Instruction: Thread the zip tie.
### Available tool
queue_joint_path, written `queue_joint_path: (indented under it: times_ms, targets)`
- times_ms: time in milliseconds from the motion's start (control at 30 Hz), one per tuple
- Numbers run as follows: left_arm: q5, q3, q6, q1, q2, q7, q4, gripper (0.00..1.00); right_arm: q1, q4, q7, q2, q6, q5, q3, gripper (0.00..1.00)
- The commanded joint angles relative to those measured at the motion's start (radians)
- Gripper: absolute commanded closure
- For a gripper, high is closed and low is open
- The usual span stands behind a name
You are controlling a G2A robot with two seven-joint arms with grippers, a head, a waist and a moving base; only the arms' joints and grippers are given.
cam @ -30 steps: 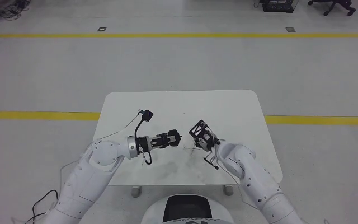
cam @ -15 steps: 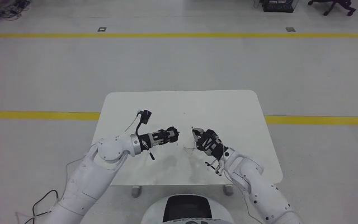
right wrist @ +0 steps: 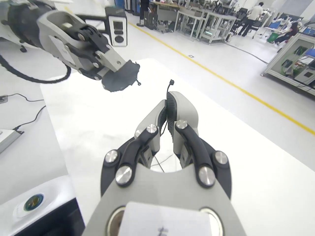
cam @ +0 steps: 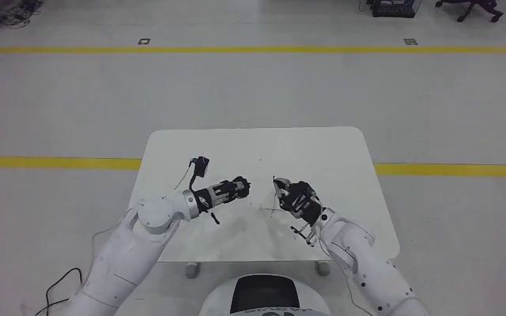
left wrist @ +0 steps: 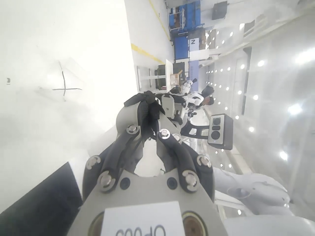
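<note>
Black tie (right wrist: 168,88) stands clamped lengthwise in the clenched right claw (right wrist: 166,104), head end past the fingertips toward the left claw (right wrist: 124,73), tail trailing underneath over the table (right wrist: 221,136). The left claw is clenched too, with a short black stub (right wrist: 138,82) protruding.

pale grey floor (cam: 253,87) crossed by 2 yellow lines (cam: 253,50); white table (cam: 316,150) with rounded corners; workbenches (right wrist: 209,20) and blue racks (left wrist: 188,13) stand beyond; rows of ceiling lights (left wrist: 258,63) glow overhead
</note>
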State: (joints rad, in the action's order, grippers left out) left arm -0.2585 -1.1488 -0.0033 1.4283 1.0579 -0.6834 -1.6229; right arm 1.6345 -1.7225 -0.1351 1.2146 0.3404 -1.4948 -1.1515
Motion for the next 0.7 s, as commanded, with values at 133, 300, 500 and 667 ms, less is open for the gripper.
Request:
queue_joint_path:
  times_ms: [133, 300, 500, 667]
  targets:
    - [-0.027, -0.018, 0.011, 0.054, -0.005, 0.047, -0.020, 1.00, 0.000, 0.012, -0.079, -0.014, 0.000, 0.021, 0.018, 1.00]
    - [-0.122, -0.004, 0.007, 0.041, 0.003, 0.041, 0.047, 1.00, -0.022, 0.035, -0.113, -0.032, 0.000, 0.059, 0.053, 1.00]
    - [-0.157, 0.015, -0.014, 0.033, 0.007, 0.035, 0.076, 1.00, -0.061, 0.075, -0.151, -0.052, 0.000, 0.115, 0.097, 1.00]
    - [-0.165, 0.026, -0.019, 0.025, 0.009, 0.042, 0.082, 1.00, -0.098, 0.097, -0.177, -0.071, 0.000, 0.161, 0.150, 1.00]
